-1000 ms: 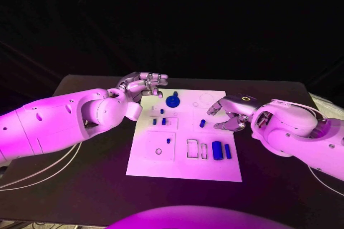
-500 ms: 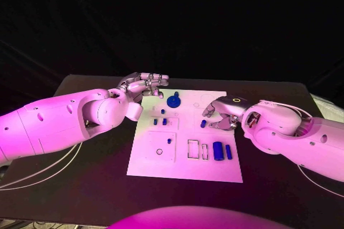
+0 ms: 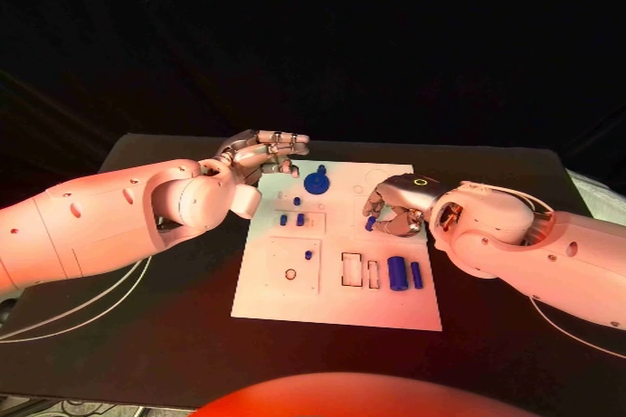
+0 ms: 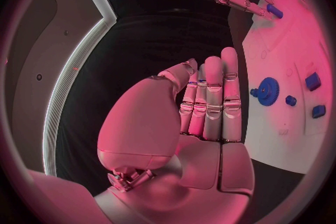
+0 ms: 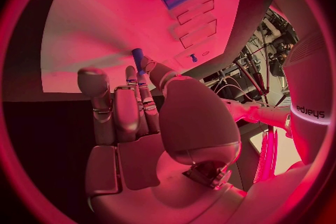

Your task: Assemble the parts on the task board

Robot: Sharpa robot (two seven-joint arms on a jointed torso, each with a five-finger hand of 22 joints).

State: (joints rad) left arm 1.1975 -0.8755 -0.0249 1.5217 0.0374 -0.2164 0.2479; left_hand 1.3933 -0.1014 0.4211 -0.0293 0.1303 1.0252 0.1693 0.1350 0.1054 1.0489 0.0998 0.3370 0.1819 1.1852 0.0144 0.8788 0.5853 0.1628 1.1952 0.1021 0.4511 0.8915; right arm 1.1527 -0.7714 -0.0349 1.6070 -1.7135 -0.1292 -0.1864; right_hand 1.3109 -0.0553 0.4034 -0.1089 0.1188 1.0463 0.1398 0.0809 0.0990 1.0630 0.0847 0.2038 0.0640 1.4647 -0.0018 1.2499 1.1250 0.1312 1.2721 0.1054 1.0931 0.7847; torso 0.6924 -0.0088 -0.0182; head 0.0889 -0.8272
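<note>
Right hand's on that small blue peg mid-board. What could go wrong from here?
1. The right hand has only its fingertips at the small blue peg; in the right wrist view the contact looks thin, so the peg may slip or tip.
2. Two blue cylinders lie loose on the task board nearby; the right arm could nudge them.
3. The left hand hovers beside the blue gear and may bump it.

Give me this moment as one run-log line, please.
left hand: open, at task board's far left corner | right hand: fingers at small blue peg, grip unclear | blue gear: on board
</note>
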